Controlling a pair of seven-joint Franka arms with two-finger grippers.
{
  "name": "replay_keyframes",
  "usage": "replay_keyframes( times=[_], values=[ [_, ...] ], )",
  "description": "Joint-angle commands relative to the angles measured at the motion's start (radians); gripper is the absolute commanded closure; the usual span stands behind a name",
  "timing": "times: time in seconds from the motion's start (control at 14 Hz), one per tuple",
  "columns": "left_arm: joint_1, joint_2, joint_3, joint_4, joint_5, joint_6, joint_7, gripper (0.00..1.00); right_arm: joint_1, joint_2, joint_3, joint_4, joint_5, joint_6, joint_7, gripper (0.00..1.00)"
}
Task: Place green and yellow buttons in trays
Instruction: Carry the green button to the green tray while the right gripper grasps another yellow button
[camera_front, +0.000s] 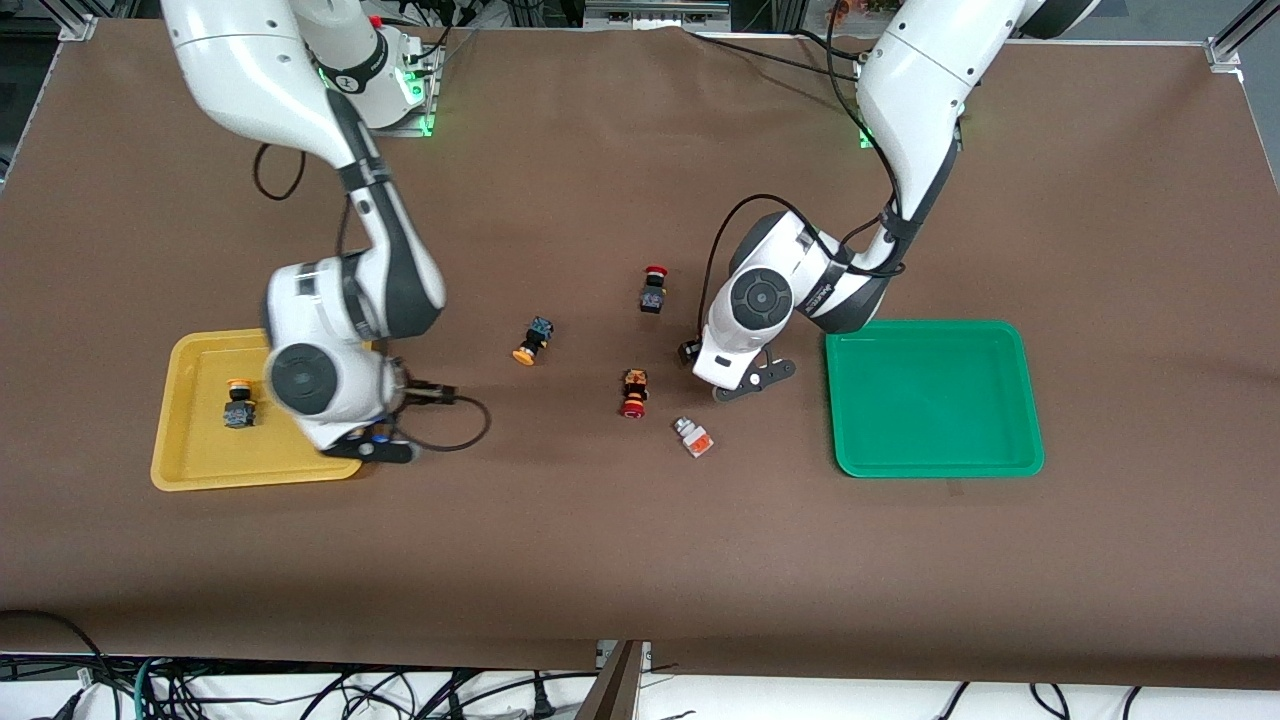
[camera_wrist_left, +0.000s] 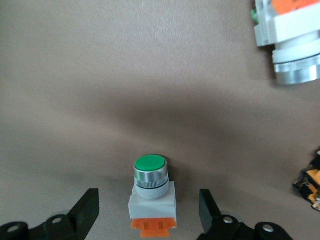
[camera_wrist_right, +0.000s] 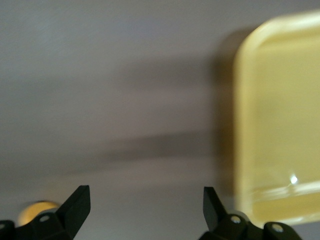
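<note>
A green button lies on its side on the table between the fingers of my left gripper. The jaws are open, with a gap on each side of it. In the front view the left gripper hides this button, beside the green tray. A second white and orange green button lies on its side nearer the camera. One yellow button lies in the yellow tray. Another yellow button lies on the table mid-way. My right gripper hangs open and empty over the yellow tray's edge.
Two red-capped switches lie on the table: a black-bodied red switch farther from the camera and an orange-black red switch close to the left gripper. A cable loops from the right hand.
</note>
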Motion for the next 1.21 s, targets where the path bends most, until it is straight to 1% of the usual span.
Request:
replay_keyframes(
  times=[0.0, 0.07, 0.21, 0.43, 0.5, 0.64, 0.79, 0.93, 1.0, 1.07, 1.14],
  values=[
    [-0.011, 0.004, 0.005, -0.001, 0.020, 0.011, -0.019, 0.20, 0.000, -0.073, 0.111, -0.147, 0.005, 0.122, 0.214, 0.00],
    [-0.012, 0.007, 0.005, -0.004, 0.020, 0.011, -0.018, 0.24, 0.022, -0.095, 0.124, -0.213, 0.002, 0.191, 0.267, 0.00],
    [-0.021, 0.010, 0.007, -0.006, 0.020, 0.009, -0.016, 0.40, 0.074, -0.138, 0.126, -0.324, 0.002, 0.293, 0.336, 0.00],
    [-0.018, 0.007, 0.007, -0.006, 0.022, 0.006, -0.009, 0.74, 0.130, -0.168, 0.127, -0.373, 0.002, 0.310, 0.460, 0.00],
    [-0.018, 0.006, 0.005, -0.006, 0.022, 0.005, -0.009, 0.84, 0.150, -0.170, 0.127, -0.390, 0.002, 0.336, 0.489, 0.00],
    [-0.008, 0.001, 0.005, -0.006, 0.022, -0.003, -0.001, 0.98, 0.164, -0.168, 0.127, -0.436, 0.002, 0.417, 0.523, 0.00],
    [0.011, -0.026, 0.007, -0.001, 0.022, -0.049, 0.016, 1.00, 0.168, -0.168, 0.127, -0.478, 0.002, 0.474, 0.523, 0.00],
    [0.057, -0.077, 0.012, 0.007, 0.022, -0.140, 0.130, 1.00, 0.168, -0.165, 0.127, -0.510, 0.002, 0.535, 0.523, 0.02],
    [0.083, -0.109, 0.007, 0.007, 0.022, -0.199, 0.167, 1.00, 0.169, -0.161, 0.127, -0.521, 0.002, 0.566, 0.523, 0.08],
    [0.094, -0.144, 0.010, 0.007, 0.023, -0.237, 0.195, 1.00, 0.172, -0.155, 0.127, -0.525, 0.003, 0.589, 0.522, 0.29],
    [0.115, -0.163, 0.016, 0.004, 0.025, -0.265, 0.247, 1.00, 0.180, -0.155, 0.127, -0.522, 0.003, 0.592, 0.523, 0.60]
  ],
)
